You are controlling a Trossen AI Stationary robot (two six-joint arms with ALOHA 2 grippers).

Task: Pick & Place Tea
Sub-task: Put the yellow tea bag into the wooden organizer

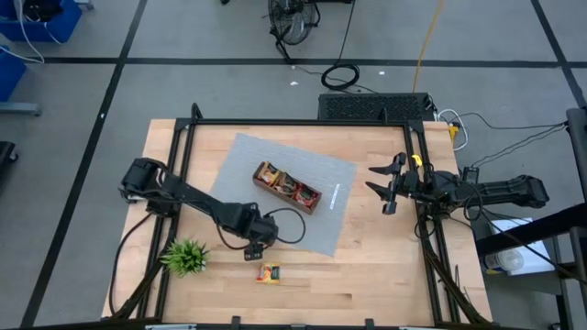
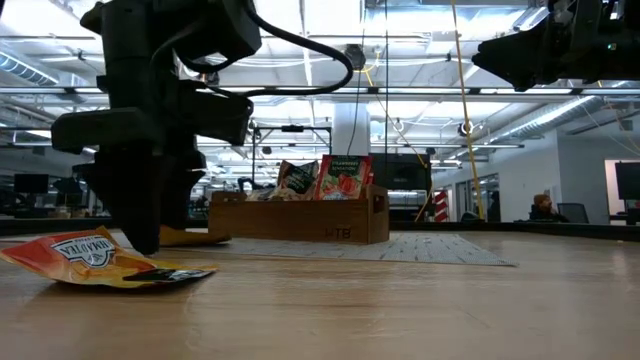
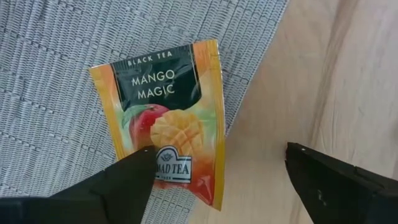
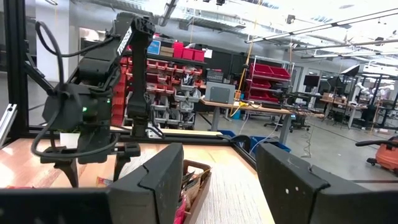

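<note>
High view. The worktop (image 1: 367, 275) is pale planked wood inside a black frame. A grey woven mat (image 1: 316, 188) lies on it at a slant. A brown wooden tray (image 1: 287, 187) stands on the mat, its compartments filled with tea sachets. One orange-yellow sachet (image 1: 267, 273) lies on bare wood near the front edge, clear of the mat. A small green spiky plant (image 1: 186, 257) stands left of it. The left tool (image 1: 254, 247) is at the mat's near-left edge, between the plant and the tray. The right tool (image 1: 385, 186) waits at the right side of the worktop, off the mat, its fingers spread apart and holding nothing.

Low view. The orange-yellow sachet (image 2: 100, 260) lies crumpled on the wood in the foreground; its foil is glossy and creased. The left tool (image 2: 150, 215) stands just behind it and blocks the left part of the tray (image 2: 300, 217). Red and green printed sachets (image 2: 343, 177) stand upright above the tray's rim.

Left wrist view. A flat square sachet (image 3: 165, 118), printed "Mango Magic", lies on the ribbed mat (image 3: 50, 74), one corner reaching over bare wood. The left tool (image 3: 217, 180) is spread wide and grips nothing; one dark finger (image 3: 118, 186) overlaps the sachet's corner.

Right wrist view. The right tool (image 4: 217, 186) stands open. Beyond it are the tray (image 4: 196, 174) and the left arm (image 4: 87, 112).
</note>
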